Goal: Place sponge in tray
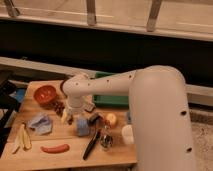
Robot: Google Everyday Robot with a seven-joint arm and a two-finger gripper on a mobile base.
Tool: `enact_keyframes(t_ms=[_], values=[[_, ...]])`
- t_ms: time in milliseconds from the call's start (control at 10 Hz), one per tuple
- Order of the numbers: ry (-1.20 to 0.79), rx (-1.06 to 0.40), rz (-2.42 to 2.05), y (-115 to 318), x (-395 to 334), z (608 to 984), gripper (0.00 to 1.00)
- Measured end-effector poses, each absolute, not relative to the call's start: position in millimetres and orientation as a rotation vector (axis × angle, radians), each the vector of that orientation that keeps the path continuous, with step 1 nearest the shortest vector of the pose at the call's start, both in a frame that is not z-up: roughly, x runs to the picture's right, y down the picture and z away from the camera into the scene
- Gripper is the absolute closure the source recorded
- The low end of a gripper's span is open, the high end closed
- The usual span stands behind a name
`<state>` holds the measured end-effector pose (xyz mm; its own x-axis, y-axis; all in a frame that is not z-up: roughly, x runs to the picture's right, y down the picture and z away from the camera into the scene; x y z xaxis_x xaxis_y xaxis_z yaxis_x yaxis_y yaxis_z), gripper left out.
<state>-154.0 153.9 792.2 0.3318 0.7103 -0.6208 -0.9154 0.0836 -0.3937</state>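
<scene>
The robot arm point(150, 100) hides the green tray's point(112, 100) middle and right end. Just left of the tray, the gripper point(75, 114) is largely masked by the arm above it. Small dark things point(60, 106) there are too blurred to name.

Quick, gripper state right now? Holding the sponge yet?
Gripper: cannot be told; it hangs low over the wooden table, beside the blue sponge.

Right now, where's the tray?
Camera view: tray at the table's back, right of the bowl, behind the arm; the gripper hangs nearer, lower left.
</scene>
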Motion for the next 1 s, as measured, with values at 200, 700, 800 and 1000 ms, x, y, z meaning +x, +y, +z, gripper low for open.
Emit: enact_keyframes(t_ms=[200,700,800,1000], values=[[0.320,-0.783,1.309,136,-115,797,0.27],[0.372,-0.820,1.321,155,-109,816,0.27],[0.365,-0.816,1.320,154,-114,813,0.27],[0.337,-0.782,1.317,142,-119,799,0.27]])
